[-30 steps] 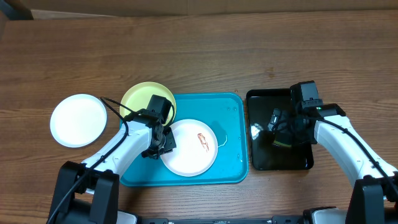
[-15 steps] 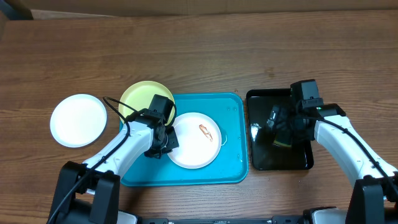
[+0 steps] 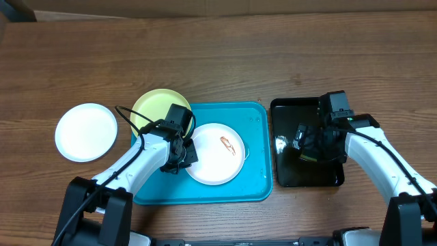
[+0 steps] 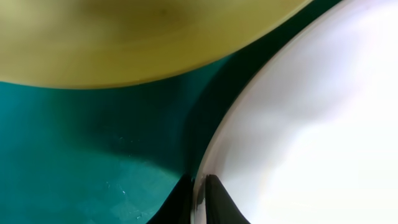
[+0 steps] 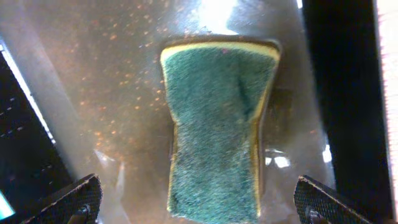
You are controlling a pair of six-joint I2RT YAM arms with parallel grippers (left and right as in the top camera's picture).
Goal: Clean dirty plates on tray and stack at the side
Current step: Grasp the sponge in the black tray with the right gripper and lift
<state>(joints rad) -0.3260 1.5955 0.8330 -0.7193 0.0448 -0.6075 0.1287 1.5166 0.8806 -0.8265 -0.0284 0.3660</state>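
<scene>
At the near middle of the wooden tabletop (image 3: 273,55), the left end effector (image 3: 179,156) pinches the left rim of a smeared white plate (image 3: 215,154). The plate lies on the turquoise tray (image 3: 256,188). The left wrist camera shows the two dark fingertips (image 4: 221,200) closed tight on either side of the plate's thin edge, with the tray floor (image 4: 74,155) beneath. A short reddish-brown smear (image 3: 227,144) marks the plate's face, toward its far right side.

A lime-green plate (image 3: 153,109) sits over the tray's far left corner, partly on the tray and partly out over the tabletop. Its near right portion is hidden under the left arm. In the left wrist view its rim (image 4: 124,37) lies close to the white plate (image 4: 311,137), with a strip of turquoise between them. A second white plate (image 3: 87,132) rests alone on the bare wood toward the left edge, well apart from the tray, and its face looks unmarked.

Just beside the turquoise tray, toward the right edge of the tabletop, stands a smaller black tray (image 3: 287,178). The right end effector (image 3: 311,143) hovers over it with its fingers spread wide. The right wrist camera shows a sponge (image 5: 217,130) lying green scouring side up, with a yellow edge, on the black tray's glistening floor (image 5: 93,93). The sponge lies between the two parted fingertips (image 5: 78,202), and neither one touches it.
</scene>
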